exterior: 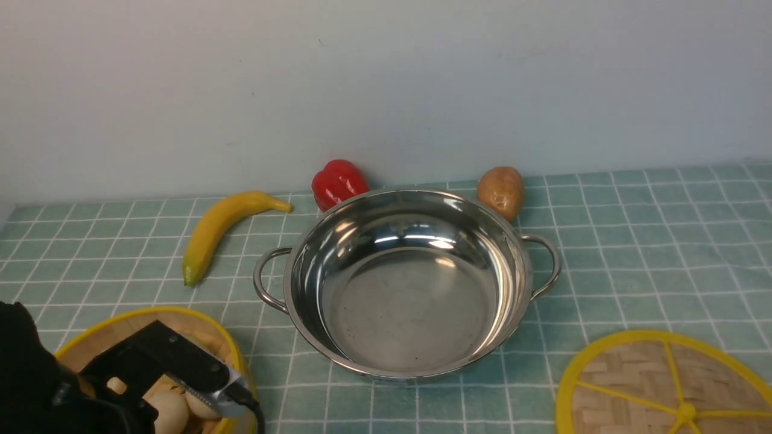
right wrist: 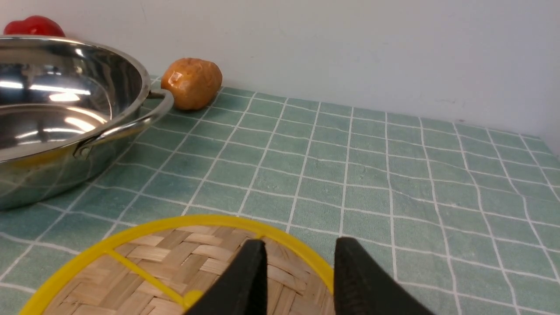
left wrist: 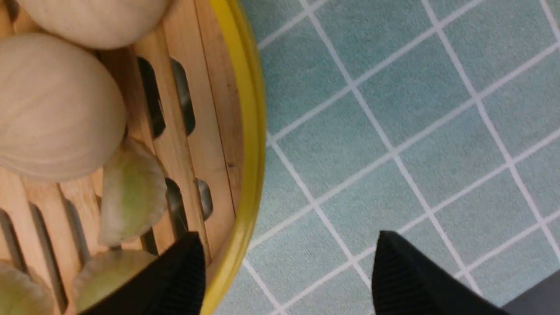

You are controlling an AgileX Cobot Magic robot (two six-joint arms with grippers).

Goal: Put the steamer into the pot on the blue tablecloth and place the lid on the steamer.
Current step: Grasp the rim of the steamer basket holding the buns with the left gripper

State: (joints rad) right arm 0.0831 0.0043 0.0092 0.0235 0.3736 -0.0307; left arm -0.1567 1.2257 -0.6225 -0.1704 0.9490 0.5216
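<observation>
Over the steamer's [left wrist: 251, 144] rim, only the left wrist view shows the left gripper's [left wrist: 288, 267] fingertips spread.

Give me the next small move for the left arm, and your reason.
Probably lower the left gripper so its fingers straddle the wall of the steamer, then close. The jaws stand open, one on the rim's inner side, the other over the tablecloth, and the pot is still to be filled.
</observation>
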